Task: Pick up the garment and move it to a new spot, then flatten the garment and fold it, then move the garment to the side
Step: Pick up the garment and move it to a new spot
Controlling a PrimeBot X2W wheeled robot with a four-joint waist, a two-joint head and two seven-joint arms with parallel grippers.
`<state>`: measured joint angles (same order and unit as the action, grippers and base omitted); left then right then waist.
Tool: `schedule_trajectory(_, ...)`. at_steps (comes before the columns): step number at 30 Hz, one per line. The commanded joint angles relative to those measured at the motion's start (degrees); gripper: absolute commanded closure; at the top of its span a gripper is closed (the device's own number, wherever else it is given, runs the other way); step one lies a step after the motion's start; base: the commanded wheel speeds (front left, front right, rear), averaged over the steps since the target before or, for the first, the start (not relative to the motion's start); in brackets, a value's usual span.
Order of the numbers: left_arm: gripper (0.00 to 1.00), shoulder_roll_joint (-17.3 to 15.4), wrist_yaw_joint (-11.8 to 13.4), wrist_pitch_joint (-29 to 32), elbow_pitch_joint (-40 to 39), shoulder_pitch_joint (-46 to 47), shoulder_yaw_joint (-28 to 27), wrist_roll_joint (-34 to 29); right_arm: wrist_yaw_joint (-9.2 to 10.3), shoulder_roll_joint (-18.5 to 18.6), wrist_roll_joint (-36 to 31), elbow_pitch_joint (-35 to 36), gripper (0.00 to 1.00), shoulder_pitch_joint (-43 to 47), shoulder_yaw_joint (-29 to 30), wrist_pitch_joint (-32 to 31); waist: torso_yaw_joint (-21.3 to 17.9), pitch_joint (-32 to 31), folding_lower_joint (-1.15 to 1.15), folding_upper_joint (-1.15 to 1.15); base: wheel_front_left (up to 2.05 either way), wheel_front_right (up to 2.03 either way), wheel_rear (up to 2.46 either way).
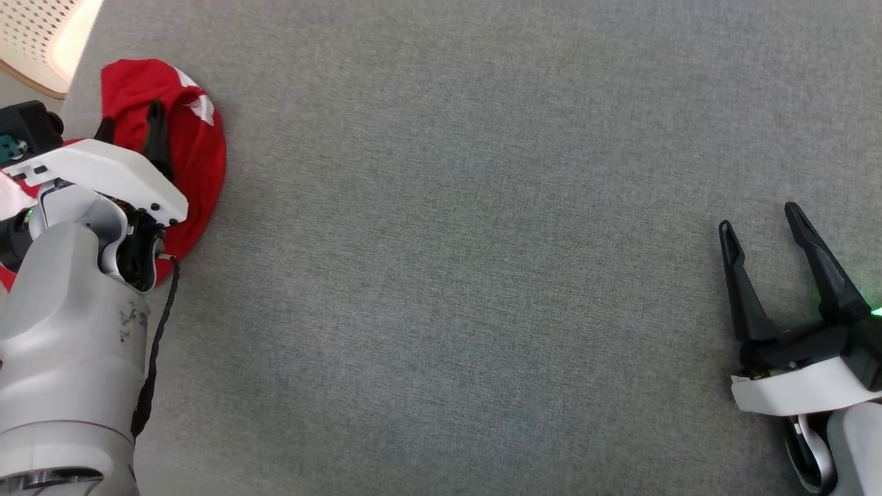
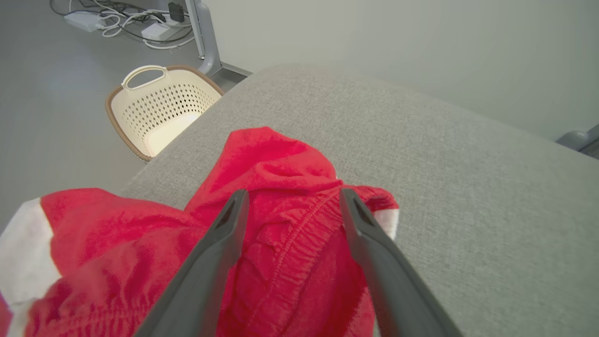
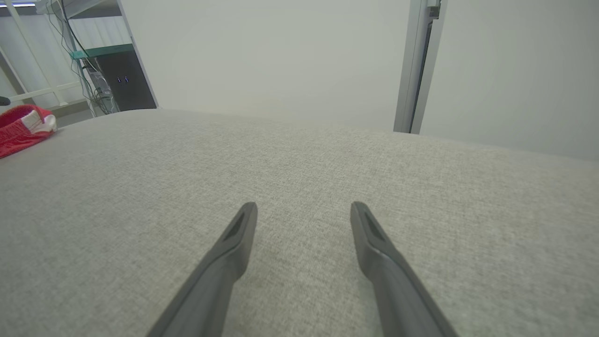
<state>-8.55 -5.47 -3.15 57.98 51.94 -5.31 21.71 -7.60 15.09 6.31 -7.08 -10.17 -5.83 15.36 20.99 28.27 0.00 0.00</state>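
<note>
The garment [image 1: 196, 148] is a crumpled red piece with white patches, lying at the far left of the grey table. In the left wrist view the garment [image 2: 281, 187] shows a gathered elastic band between my fingers. My left gripper [image 1: 131, 120] hovers over it, open, with its fingers on either side of the cloth's raised fold; my left gripper [image 2: 292, 201] holds nothing. My right gripper [image 1: 758, 224] stands open at the right side of the table, above bare cloth surface. In the right wrist view my right gripper [image 3: 304, 210] is open and the garment [image 3: 21, 126] lies far to the left.
The grey fabric-covered table [image 1: 468, 262] spreads wide between the two arms. A cream perforated basket [image 2: 159, 110] stands on the floor just past the table's left corner, also seen as the basket [image 1: 45, 38] at the head view's top left. Cables lie on the floor beyond.
</note>
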Motion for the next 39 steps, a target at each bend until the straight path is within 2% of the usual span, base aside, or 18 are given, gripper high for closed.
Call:
schedule_trajectory(1, 0.0, -0.88, -0.3, 0.48, 1.7, 1.42, -0.31, 0.64, 0.2, 0.67, -0.67, -2.41, 0.0, 0.01, 1.06, -0.49, -1.98, 2.86, 0.0, 0.0, 0.0, 0.0, 0.0)
schedule_trajectory(7, 0.0, -1.93, -1.19, 3.97, 11.58, 4.39, -0.34, 2.48, 0.26, -0.22, -1.28, -4.31, 0.0, -2.52, 0.37, -0.69, -2.94, 5.62, 0.0, 0.0, 0.0, 0.0, 0.0)
schedule_trajectory(8, 0.06, -1.92, -1.27, 3.87, 12.35, 4.36, -0.54, 2.85, 0.26, -0.36, -1.12, -4.47, 0.0, -3.05, 0.19, -0.7, -3.07, 5.77, 0.0, 0.0, 0.0, 0.0, 0.0)
schedule_trajectory(9, 0.8, -1.94, -1.36, 3.55, 12.9, 4.36, -0.58, 2.96, 0.26, -0.44, -1.05, -4.66, 0.0, -3.46, 0.05, -0.7, -3.18, 5.84, 0.0, 0.0, 0.0, 0.0, 0.0)
schedule_trajectory(10, 1.0, -1.94, -1.31, 2.98, 13.22, 4.43, -0.63, 3.2, 0.26, -0.51, -1.0, -4.89, 0.0, -3.69, -0.02, -0.7, -3.3, 5.83, 0.0, 0.0, 0.0, 0.0, 0.0)
schedule_trajectory(14, 1.0, -2.65, -1.8, -1.35, 13.18, 4.2, -0.43, 4.02, 0.26, -0.72, -0.67, -4.95, 0.0, -4.55, 0.13, -0.69, -3.9, 4.7, 0.0, 0.0, 0.0, 0.0, 0.0)
schedule_trajectory(18, 1.0, -2.28, -2.06, -4.72, 11.32, 3.83, -0.48, 6.79, 0.26, -1.72, -0.25, -4.16, 0.0, -3.67, 0.19, -0.61, -4.94, 1.01, 0.0, 0.0, 0.0, 0.0, 0.0)
schedule_trajectory(27, 1.0, -3.9, -2.05, -1.87, -4.72, -4.44, 7.02, 20.1, 0.17, -6.16, 2.65, -4.04, 0.0, 0.57, 0.16, -0.21, -10.02, -12.62, 0.0, 0.0, 0.0, 0.0, 0.0)
schedule_trajectory(33, 1.0, -7.12, -2.05, 0.59, -16.0, -12.46, 11.72, 26.02, 0.17, -7.83, 3.89, -3.5, 0.0, 4.27, -0.45, -0.21, -17.47, -21.3, 0.0, 0.0, 0.0, 0.0, 0.0)
schedule_trajectory(39, 1.0, -7.08, -2.04, 2.57, -25.61, -17.89, 13.68, 28.12, 0.16, -7.91, 4.77, -2.47, 0.0, 6.05, -0.21, -0.21, -27.51, -26.01, 0.0, 0.0, 0.0, 0.0, 0.0)
